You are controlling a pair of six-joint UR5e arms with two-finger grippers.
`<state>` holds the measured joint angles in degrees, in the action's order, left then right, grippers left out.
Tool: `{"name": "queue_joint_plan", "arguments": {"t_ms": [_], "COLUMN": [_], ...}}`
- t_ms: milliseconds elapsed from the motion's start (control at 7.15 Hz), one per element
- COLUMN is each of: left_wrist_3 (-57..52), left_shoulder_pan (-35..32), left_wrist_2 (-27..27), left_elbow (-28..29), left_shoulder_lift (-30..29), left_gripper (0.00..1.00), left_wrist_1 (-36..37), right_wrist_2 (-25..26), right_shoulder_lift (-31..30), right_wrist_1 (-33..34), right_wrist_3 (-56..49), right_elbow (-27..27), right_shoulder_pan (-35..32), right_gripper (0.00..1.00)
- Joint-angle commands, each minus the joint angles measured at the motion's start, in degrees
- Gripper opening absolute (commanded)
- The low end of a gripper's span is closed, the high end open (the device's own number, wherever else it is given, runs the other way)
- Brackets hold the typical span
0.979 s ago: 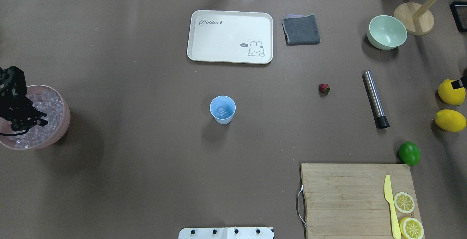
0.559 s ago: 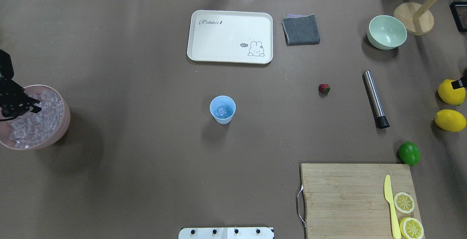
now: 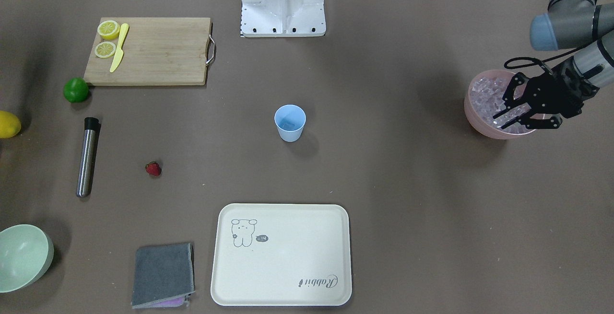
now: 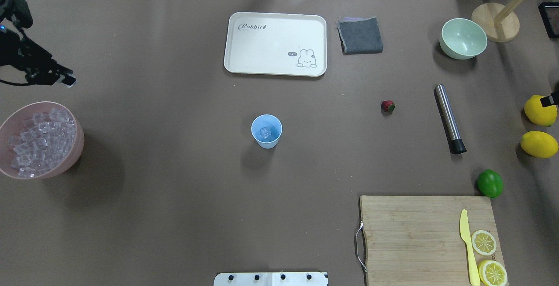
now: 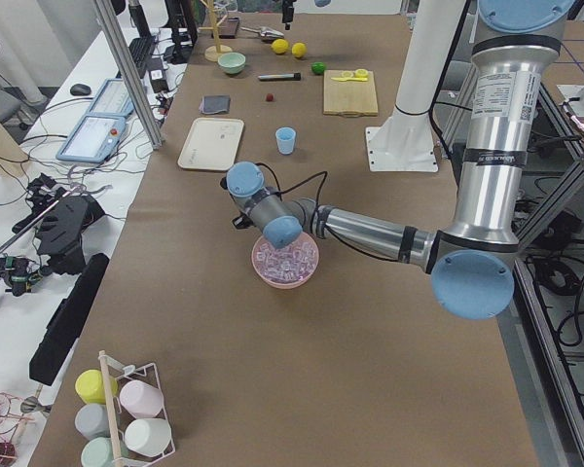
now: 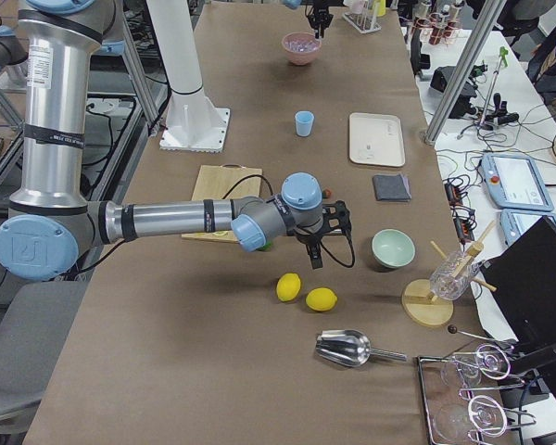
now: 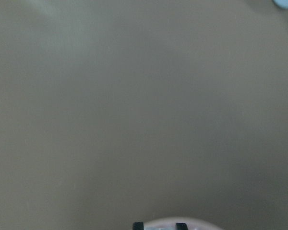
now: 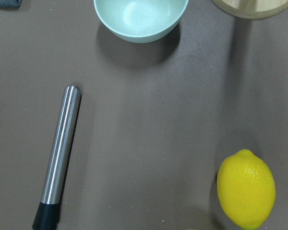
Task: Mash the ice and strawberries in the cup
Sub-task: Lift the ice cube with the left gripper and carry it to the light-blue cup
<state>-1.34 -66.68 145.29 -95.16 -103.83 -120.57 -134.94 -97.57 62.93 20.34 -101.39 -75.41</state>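
Observation:
The light blue cup stands upright mid-table with one clear ice cube inside. The pink bowl at the left edge is full of ice. My left gripper is raised above the bowl; in the front view it hangs over the bowl's rim. It is shut on a small ice cube. The red strawberry lies on the table right of the cup. Only a black tip of my right gripper shows at the right edge, above a lemon; it is open.
A steel muddler lies right of the strawberry. A lime, a second lemon and a cutting board with a knife and lemon slices sit at the right. A cream tray, grey cloth and pale green bowl are at the back.
My left gripper has risen out of the pink bowl's ice, holding a cube, and now sits higher in the overhead view. Nothing else has moved.

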Motion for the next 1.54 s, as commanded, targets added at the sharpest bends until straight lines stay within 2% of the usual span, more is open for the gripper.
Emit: {"name": "queue_joint_plan", "arguments": {"t_ms": [0, 140, 419, 699, 1119, 1398], "left_wrist_3": [11.65, 15.27, 20.93, 22.16, 32.16, 35.43], "left_shoulder_pan": [3.19, 5.75, 10.58, 14.98, 24.64, 30.09], "left_wrist_2": [-0.35, -1.14, -7.27, -12.46, -22.74, -27.31], "left_elbow": [1.63, 3.12, 6.37, 7.36, 8.15, 8.32], "left_shoulder_lift": [-12.48, -16.54, -23.23, -24.75, -25.29, -25.02], "left_gripper": [0.00, 0.00, 0.00, 0.00, 0.00, 0.00], "left_wrist_1": [2.70, 2.62, 2.09, 1.91, -6.58, -9.15], "right_wrist_2": [-0.06, 0.02, 0.11, 0.29, 4.32, 4.33], "right_shoulder_lift": [-0.08, -0.08, 0.80, 1.67, 2.12, 2.12], "right_wrist_1": [0.00, 0.09, 0.09, 0.00, 0.09, 0.09], "right_wrist_3": [0.31, 0.40, 0.31, 0.31, 0.31, 0.31], "right_elbow": [0.14, -0.03, 0.75, 0.93, 0.76, 0.76], "right_shoulder_pan": [0.00, 0.00, 0.00, 0.00, 0.00, 0.09], "right_gripper": [1.00, 1.00, 1.00, 1.00, 1.00, 1.00]}}
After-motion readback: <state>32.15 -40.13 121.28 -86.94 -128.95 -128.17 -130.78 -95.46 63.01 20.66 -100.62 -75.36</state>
